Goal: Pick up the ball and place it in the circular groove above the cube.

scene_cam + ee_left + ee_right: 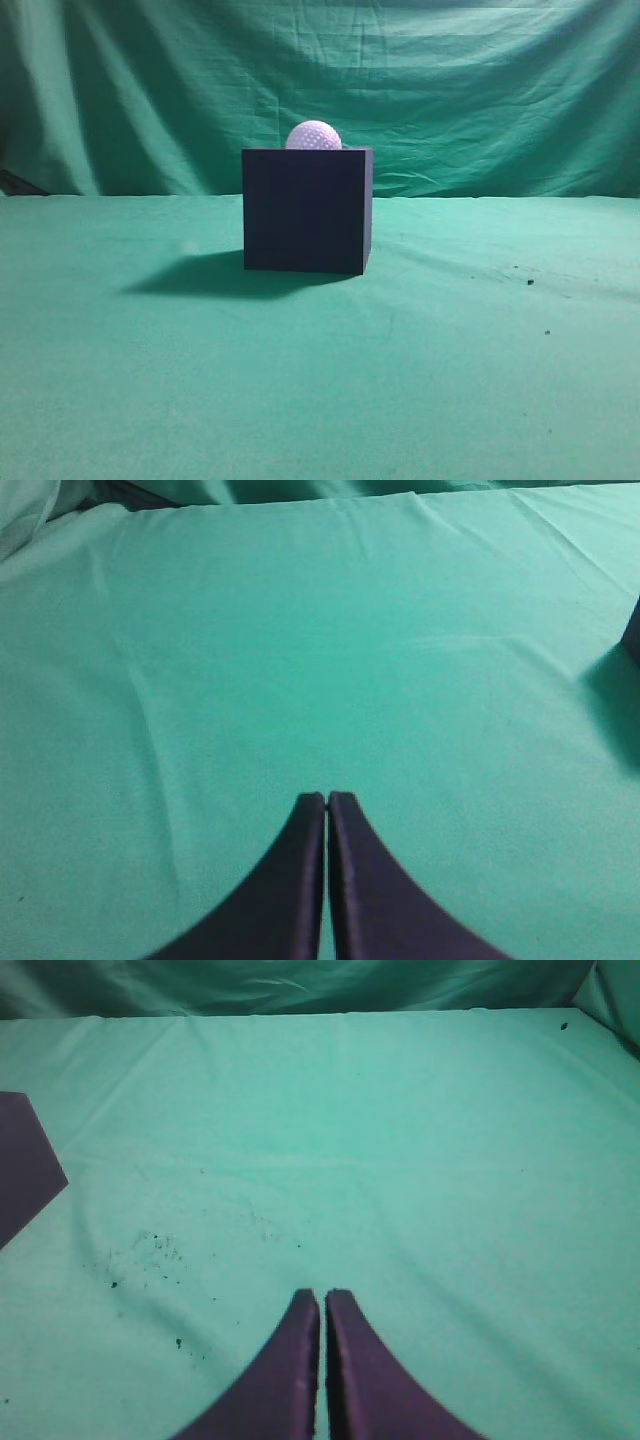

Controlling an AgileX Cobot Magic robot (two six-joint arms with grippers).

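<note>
The dark cube (pixel 306 210) stands on the green cloth at the middle of the exterior view. The white dimpled ball (pixel 314 136) rests on top of it, its lower part hidden behind the cube's top edge. Neither gripper shows in the exterior view. My left gripper (pixel 327 798) is shut and empty over bare cloth; a corner of the cube (pixel 633 630) shows at the right edge of its view. My right gripper (pixel 322 1297) is shut and empty over the cloth; a corner of the cube (pixel 25 1165) shows at the left edge.
A green cloth (pixel 320 380) covers the table and hangs as a backdrop (pixel 450 80) behind. Dark specks (pixel 150 1250) lie on the cloth left of the right gripper. The cube casts a shadow (pixel 190 278) to its left.
</note>
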